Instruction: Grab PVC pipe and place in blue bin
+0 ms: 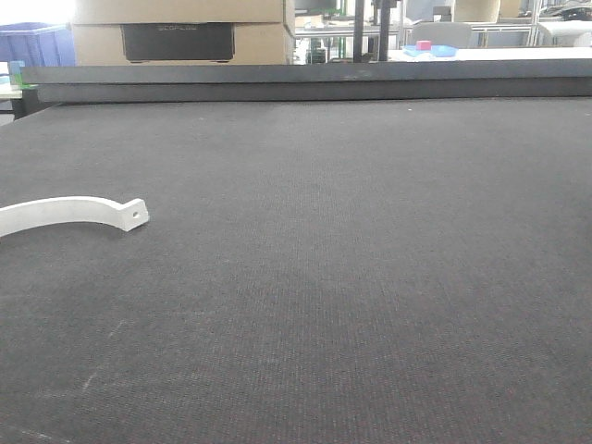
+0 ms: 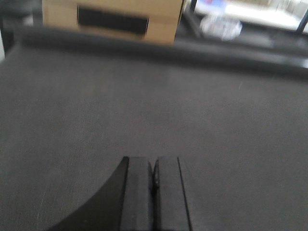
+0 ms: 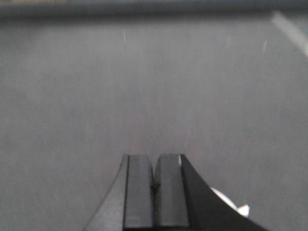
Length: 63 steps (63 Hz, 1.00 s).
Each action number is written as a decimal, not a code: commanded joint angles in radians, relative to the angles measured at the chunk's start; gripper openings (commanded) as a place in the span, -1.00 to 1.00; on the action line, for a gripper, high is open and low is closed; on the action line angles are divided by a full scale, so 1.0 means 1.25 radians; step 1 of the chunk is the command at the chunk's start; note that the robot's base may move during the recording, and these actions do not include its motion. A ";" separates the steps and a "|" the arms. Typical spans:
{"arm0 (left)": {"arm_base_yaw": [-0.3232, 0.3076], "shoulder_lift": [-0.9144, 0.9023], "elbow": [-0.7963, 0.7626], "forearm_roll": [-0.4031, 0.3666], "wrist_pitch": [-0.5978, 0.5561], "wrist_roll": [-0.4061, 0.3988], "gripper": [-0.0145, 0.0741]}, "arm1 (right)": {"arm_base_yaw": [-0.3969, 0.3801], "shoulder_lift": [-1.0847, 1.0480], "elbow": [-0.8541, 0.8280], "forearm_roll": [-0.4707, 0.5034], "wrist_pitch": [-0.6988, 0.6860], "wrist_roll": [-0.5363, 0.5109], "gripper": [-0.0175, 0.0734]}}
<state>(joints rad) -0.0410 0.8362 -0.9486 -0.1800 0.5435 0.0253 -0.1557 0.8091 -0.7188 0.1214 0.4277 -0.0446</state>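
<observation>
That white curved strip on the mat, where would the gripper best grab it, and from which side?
Probably mid-arc on the pipe, behind its holed tab, coming straight down from above. It seems to rest on edge on the mat, so the thin wall stands up, ready to be pinched across, inside and outside the curve.

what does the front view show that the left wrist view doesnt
Only the front view: the pipe lying on the mat at the left edge, partly cut off, with its holed tab pointing right, and a blue bin beyond the far left corner. No gripper shows there.
Only the left wrist view: the left gripper, shut on nothing.
Both: the dark mat and the cardboard box behind its far edge, blurred in the wrist view.
</observation>
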 commanded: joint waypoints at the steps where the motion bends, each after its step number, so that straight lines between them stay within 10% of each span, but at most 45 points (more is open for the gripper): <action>1: -0.001 0.067 -0.008 0.012 0.033 -0.001 -0.92 | -0.004 0.050 -0.007 0.001 0.013 -0.008 -0.98; 41: -0.001 0.260 -0.008 -0.009 0.052 -0.001 -0.92 | -0.003 0.174 0.010 0.022 -0.045 -0.008 -0.98; 63: -0.001 0.260 -0.008 -0.009 0.054 -0.001 -0.92 | -0.003 0.403 -0.188 0.035 0.176 0.133 -0.95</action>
<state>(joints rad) -0.0410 1.1583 -0.9506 -0.1811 0.6149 0.0253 -0.1557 1.2516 -0.8904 0.1929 0.6012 0.0270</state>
